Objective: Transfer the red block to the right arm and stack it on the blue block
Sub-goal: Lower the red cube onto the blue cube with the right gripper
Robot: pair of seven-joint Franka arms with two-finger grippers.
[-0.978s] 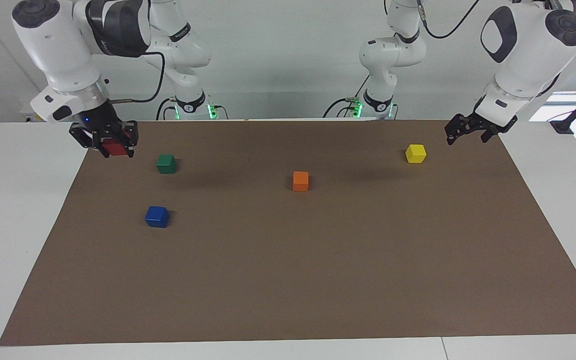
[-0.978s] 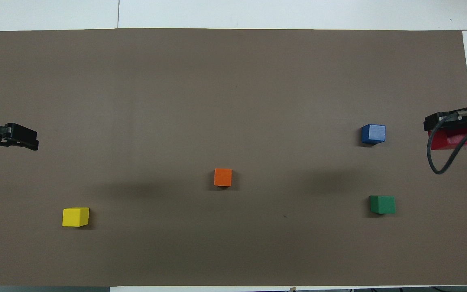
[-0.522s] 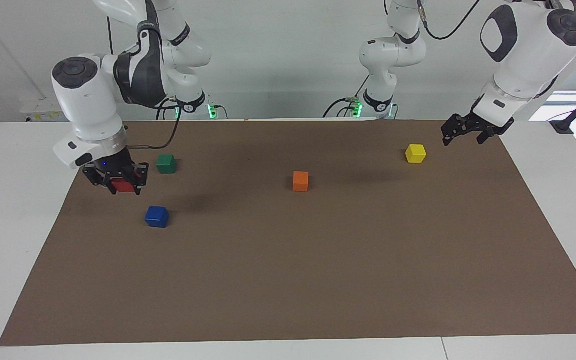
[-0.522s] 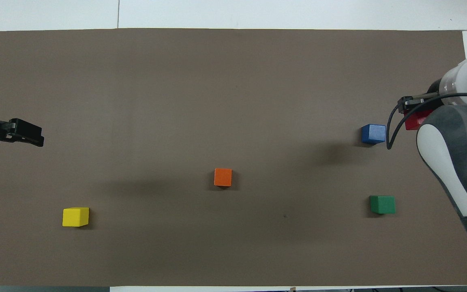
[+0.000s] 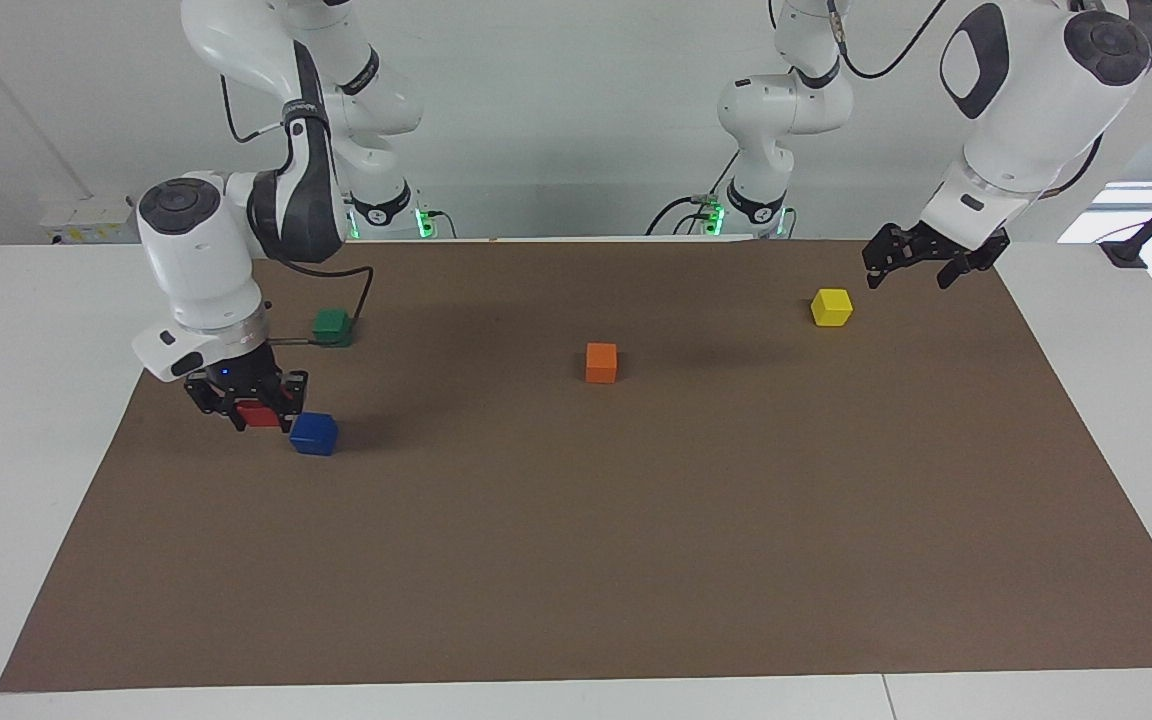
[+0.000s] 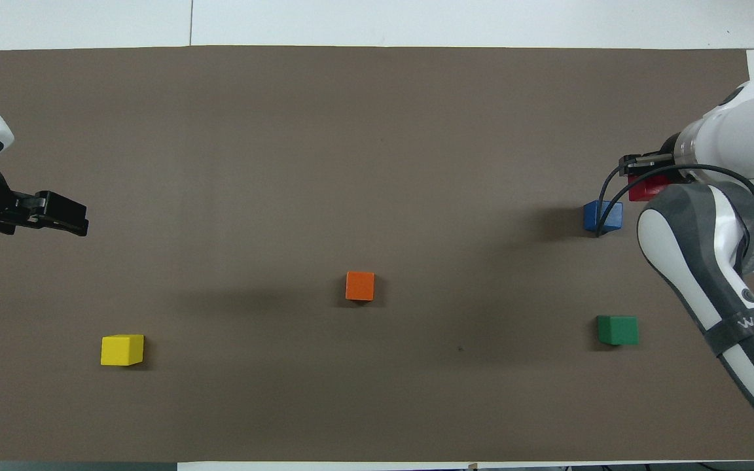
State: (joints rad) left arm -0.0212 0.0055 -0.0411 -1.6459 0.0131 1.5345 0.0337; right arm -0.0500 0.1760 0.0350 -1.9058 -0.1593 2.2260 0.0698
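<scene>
My right gripper is shut on the red block and holds it low over the mat, just beside the blue block, toward the right arm's end of the table. The red block is not over the blue block. In the overhead view the red block shows between the fingers of the right gripper, next to the blue block. My left gripper is open and empty, raised over the mat's edge near the yellow block; it also shows in the overhead view.
A green block lies nearer to the robots than the blue one. An orange block sits mid-mat. A yellow block lies toward the left arm's end. All rest on a brown mat.
My right gripper has carried the red block down and away from the robots, to right beside the blue block. The left gripper has drifted slightly inward.
</scene>
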